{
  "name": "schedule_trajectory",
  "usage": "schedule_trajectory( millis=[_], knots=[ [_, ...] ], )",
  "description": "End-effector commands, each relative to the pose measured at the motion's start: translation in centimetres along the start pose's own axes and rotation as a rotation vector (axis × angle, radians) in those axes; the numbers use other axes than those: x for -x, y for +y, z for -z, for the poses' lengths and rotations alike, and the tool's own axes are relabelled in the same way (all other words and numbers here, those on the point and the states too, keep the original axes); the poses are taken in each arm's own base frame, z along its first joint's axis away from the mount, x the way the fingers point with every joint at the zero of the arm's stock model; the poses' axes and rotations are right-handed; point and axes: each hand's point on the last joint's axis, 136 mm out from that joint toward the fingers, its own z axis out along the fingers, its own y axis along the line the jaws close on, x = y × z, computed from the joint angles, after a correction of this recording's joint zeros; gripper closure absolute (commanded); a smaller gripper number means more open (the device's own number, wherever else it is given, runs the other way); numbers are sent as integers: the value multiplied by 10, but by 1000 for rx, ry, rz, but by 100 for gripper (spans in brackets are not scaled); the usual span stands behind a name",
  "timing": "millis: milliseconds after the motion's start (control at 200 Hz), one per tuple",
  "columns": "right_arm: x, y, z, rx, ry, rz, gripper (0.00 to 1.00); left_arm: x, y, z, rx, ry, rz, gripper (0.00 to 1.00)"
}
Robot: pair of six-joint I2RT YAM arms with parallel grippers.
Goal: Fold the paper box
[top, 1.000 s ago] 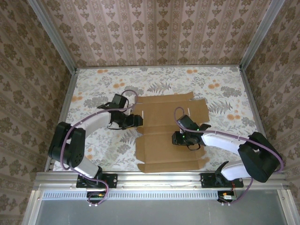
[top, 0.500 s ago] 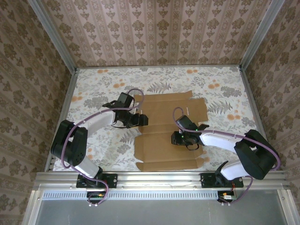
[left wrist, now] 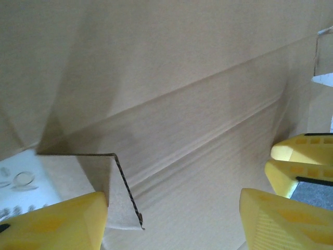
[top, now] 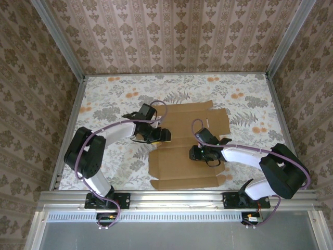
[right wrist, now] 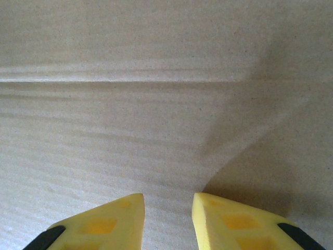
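The paper box (top: 177,166) is matt brown corrugated cardboard, with fluting exposed at a cut edge. Beneath it, the worktop (top: 104,94) is covered by a matt floral print. The fingers (left wrist: 57,224) of the left pincer (left wrist: 174,208) are made of ribbed yellow plastic.

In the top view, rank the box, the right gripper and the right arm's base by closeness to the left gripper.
From the left gripper:
1. Box: directly beneath it, by the box's left edge.
2. Right gripper: to its right, over the box's middle.
3. Right arm's base: bottom right of the view.
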Motion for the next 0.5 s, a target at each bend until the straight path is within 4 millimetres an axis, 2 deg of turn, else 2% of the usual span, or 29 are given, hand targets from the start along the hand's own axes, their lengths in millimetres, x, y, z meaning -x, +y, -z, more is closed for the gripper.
schedule_trajectory(
  millis=[0, 215, 495],
  knots=[
    [-20, -23, -9, -89, 56, -11, 66, 8, -14, -9, -34, -7, -2, 33],
    [-21, -25, -9, -99, 60, -3, 66, -2, -6, -33, 32, 46, -1, 32],
    [-24, -26, -10, -108, 66, 5, 66, -13, 17, -40, 136, 61, 19, 34]
  ],
)
